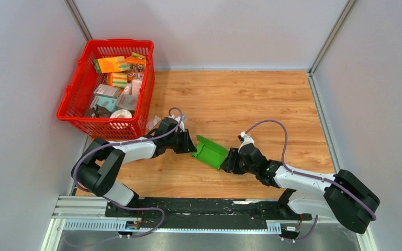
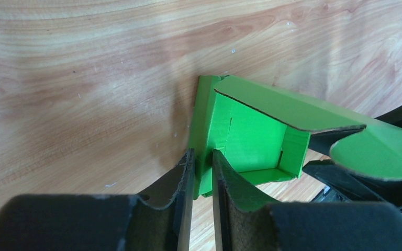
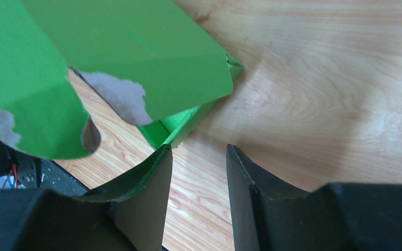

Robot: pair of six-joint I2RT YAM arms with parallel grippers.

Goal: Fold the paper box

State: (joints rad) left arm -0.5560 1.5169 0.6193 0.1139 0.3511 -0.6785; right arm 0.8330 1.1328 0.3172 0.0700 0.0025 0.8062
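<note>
Centrally, near the front of the table (image 1: pixel 230 99), the box (image 1: pixel 211 151) sits half-formed between the two arms, with its walls standing and its inside open. Whether its bottom rests fully on the wood cannot be told.

At the box's left end, the left gripper (image 2: pixel 201 175) is clamped on one upright wall. One of its fingers (image 2: pixel 186 193) is outside the wall and the other inside, with the green card pinched between them.

At the opposite end is the right gripper (image 3: pixel 199 167), with its jaws apart and only bare wood showing between them. The box's near corner lies just ahead of one finger, not between the two. A loose flap (image 3: pixel 31 89) with a rounded tab hangs over that gripper's camera. Pale torn patches show on the underside of the green card beside it.

No print shows on the green card in any view.

At the far left corner stands a red basket (image 1: pixel 110 129), well apart from the box. It holds small packages (image 1: pixel 116 78), whose labels are too small to read.
</note>
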